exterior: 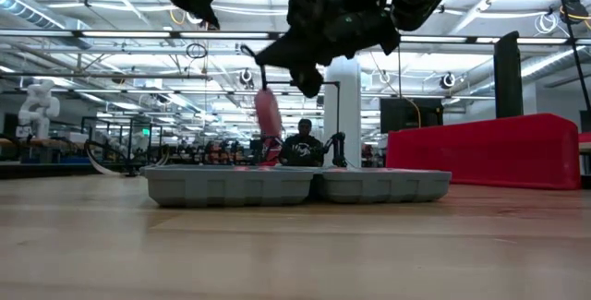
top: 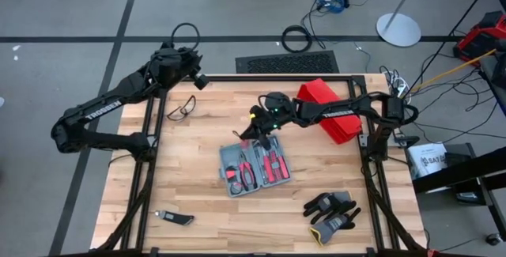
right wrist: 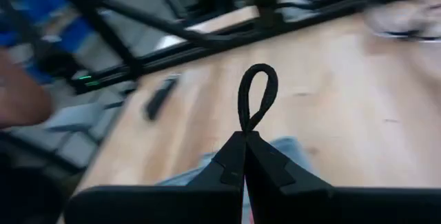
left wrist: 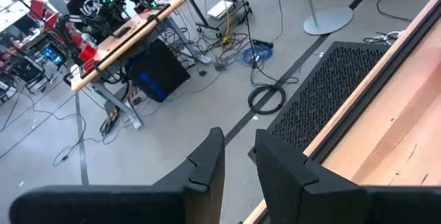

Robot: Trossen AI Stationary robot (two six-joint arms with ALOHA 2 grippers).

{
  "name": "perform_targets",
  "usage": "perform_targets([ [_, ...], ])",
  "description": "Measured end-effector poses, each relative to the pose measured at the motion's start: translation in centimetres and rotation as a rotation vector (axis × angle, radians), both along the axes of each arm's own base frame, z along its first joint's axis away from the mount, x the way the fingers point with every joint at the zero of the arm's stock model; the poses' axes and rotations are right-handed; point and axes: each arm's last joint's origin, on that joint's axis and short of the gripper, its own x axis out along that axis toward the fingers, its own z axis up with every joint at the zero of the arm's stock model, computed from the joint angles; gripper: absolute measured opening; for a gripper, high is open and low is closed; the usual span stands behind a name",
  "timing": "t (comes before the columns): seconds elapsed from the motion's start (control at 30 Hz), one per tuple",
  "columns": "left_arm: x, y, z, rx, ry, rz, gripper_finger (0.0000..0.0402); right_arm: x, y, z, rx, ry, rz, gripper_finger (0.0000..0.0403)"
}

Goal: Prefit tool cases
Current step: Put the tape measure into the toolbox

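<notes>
The tool case [top: 254, 168] lies open flat in the middle of the bench [top: 205, 209], both halves down, and it looks mostly filled already: red-handled pliers and similar bits sit in the grey moulded slots. From the low view it's a shallow grey plastic tray with ribbed sides, two halves butted together at the hinge.

The right tool [top: 254, 127] hangs above the far left corner of the case. Its jaws are pinched fully together on a thin black cord loop [right wrist: 258, 97], and in the low view a rounded pinkish-red piece dangles from that loop, hanging roughly upright over the left half of the case without seeming to touch it. So the guess is that this piece is mid-way to its slot, and it'll need lowering and laying flat before the cord gets let go. Floppy cord plus a swinging piece makes lining it up with a moulded recess fiddly.

The left tool [left wrist: 238, 165] is parked up off the far left corner of the bench, pointing out at the floor, fingers partly apart with nothing between them.

Still lying around on the bench: a pair of black and grey gloves [top: 332, 209] near the front right, a small dark knife-like thing [top: 175, 218] front left, clear safety glasses [top: 182, 107] at the back left, and the red bin [top: 336, 115] at the back right. Whether any of those belong in the case can't be told. The bench top is pale wood planks, smooth with visible grain.
</notes>
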Motion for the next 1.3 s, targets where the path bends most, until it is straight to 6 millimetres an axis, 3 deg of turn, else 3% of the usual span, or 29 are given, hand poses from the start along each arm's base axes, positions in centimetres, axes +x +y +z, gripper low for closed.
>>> perform_targets([
  [0.33, 0.2, 0.1, 0.4, 0.022, -0.044, -0.012, 0.0086, -0.2, 0.8, 0.4, 0.173, 0.009, 0.204, 0.0000],
  [0.5, 0.2, 0.0, 0.4, 0.021, -0.045, -0.017, 0.0086, 0.0, 0.9, -1.3, 0.234, 0.087, 0.245, 0.0000],
  [0.6, 0.2, 0.1, 0.5, 0.024, -0.051, -0.017, 0.0086, 1.0, 0.6, -2.7, 0.255, 0.123, 0.261, 0.0000],
  [0.83, 0.3, 0.1, 0.6, 0.033, -0.065, -0.017, 0.0086, 5.5, 0.7, -2.5, 0.318, 0.065, 0.490, 0.0000],
  [0.97, 0.3, 0.1, 0.6, 0.030, -0.059, -0.018, 0.0086, 6.7, 0.5, -2.3, 0.350, 0.064, 0.622, 0.0000],
  [1.13, 0.3, 0.1, 0.5, 0.028, -0.056, -0.017, 0.0086, 6.1, -2.1, -5.2, 0.370, 0.187, 0.541, 0.0000],
  [1.3, 0.4, 0.2, 0.4, 0.022, -0.046, -0.018, 0.0086, 4.9, -4.0, -6.1, 0.332, 0.305, 0.409, 0.0000],
])
